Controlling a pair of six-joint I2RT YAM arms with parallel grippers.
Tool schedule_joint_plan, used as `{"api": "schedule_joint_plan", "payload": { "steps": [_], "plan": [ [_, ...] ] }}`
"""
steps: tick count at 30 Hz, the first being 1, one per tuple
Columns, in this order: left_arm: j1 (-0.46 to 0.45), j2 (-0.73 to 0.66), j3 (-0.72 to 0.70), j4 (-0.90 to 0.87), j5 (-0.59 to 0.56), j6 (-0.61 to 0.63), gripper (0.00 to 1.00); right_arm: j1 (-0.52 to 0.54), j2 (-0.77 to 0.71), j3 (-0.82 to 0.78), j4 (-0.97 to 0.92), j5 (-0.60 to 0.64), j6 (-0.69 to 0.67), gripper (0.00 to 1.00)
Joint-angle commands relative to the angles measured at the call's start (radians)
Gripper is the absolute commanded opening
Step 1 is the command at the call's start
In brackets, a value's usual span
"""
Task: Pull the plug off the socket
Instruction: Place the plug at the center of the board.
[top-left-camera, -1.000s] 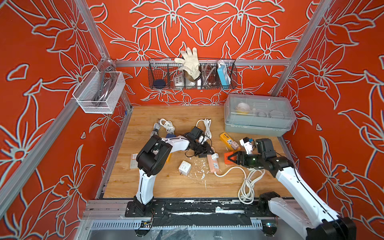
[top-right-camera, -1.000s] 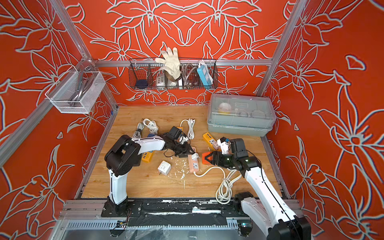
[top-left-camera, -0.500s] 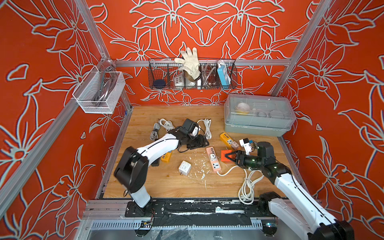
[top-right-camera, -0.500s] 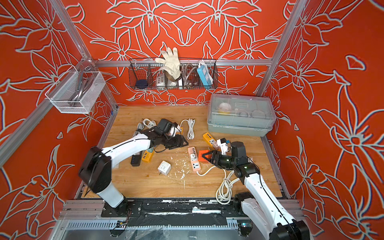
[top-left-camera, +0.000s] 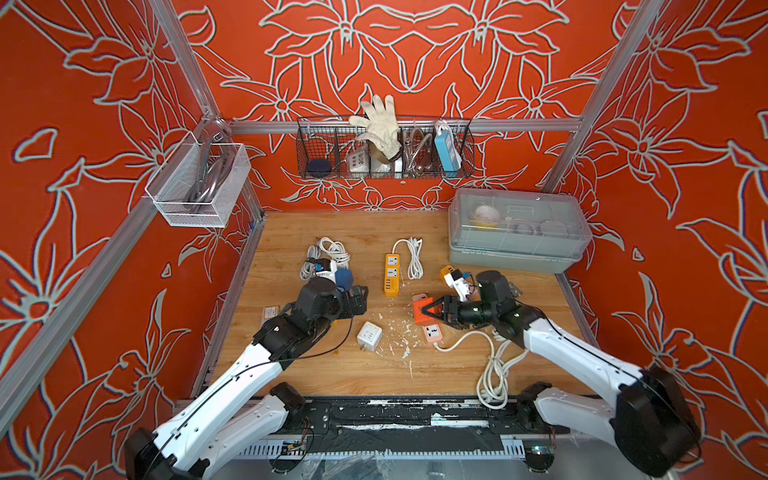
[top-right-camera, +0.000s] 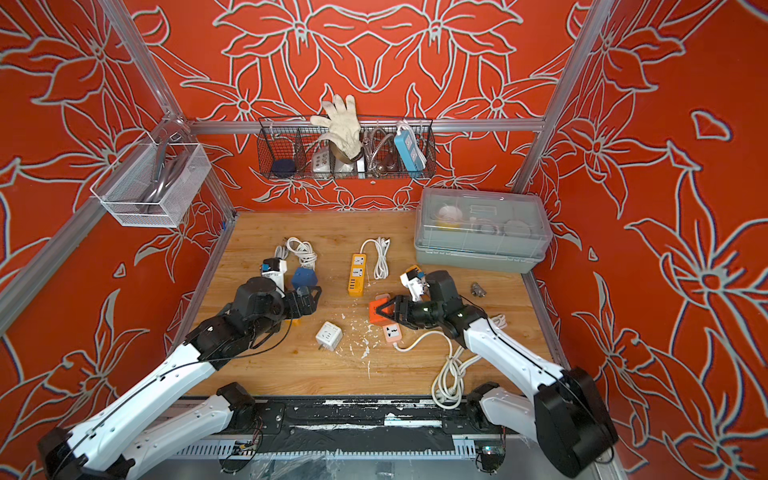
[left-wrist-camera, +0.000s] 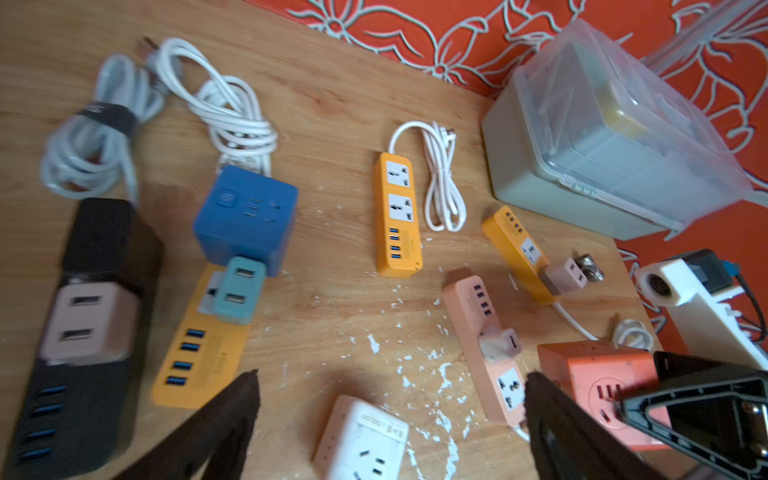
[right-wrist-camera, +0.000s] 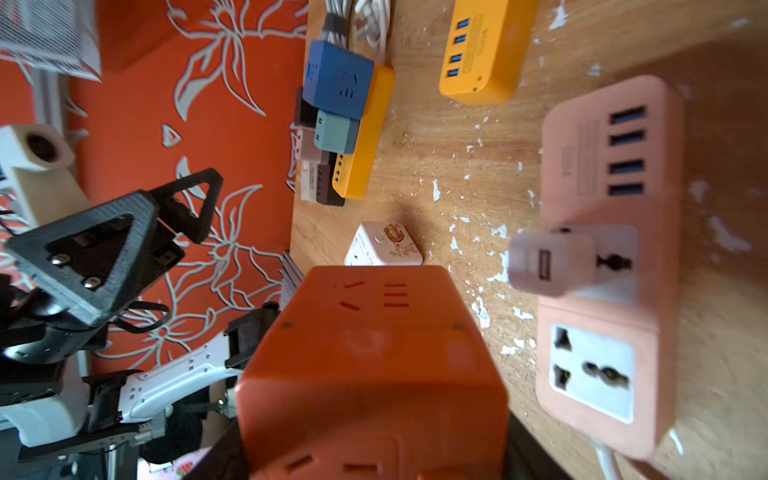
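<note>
Withdraws left gripper (top-left-camera: 358, 300) from centre since a second ago, spreads fingers (left-wrist-camera: 224, 419) wide, empty. Clamps right gripper (top-left-camera: 428, 311) on orange cube plug (right-wrist-camera: 374, 365), just beside pink socket strip (right-wrist-camera: 582, 145). Cube already lifted; free of any strip.

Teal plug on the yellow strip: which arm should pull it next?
Left, most likely. The left hand is open, empty and close to the teal plug on the yellow strip. The right hand is shut on the orange cube and sits farther away.
</note>
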Motion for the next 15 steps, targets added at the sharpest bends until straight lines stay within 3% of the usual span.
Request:
{"api": "schedule_joint_plan", "payload": {
  "steps": [1,8,15],
  "plan": [
    [0.006,-0.093,-0.023,-0.056,-0.14,-0.027,0.98,0.057,0.116,0.135,-0.01,0.088,-0.077,0.46],
    [0.006,-0.258,-0.063,-0.139,-0.188,-0.053,0.98,0.14,0.396,0.394,-0.073,0.164,-0.104,0.47],
    [0.006,-0.33,-0.076,-0.179,-0.207,-0.061,0.98,0.219,0.635,0.616,-0.184,0.195,-0.124,0.48]
  ]
}}
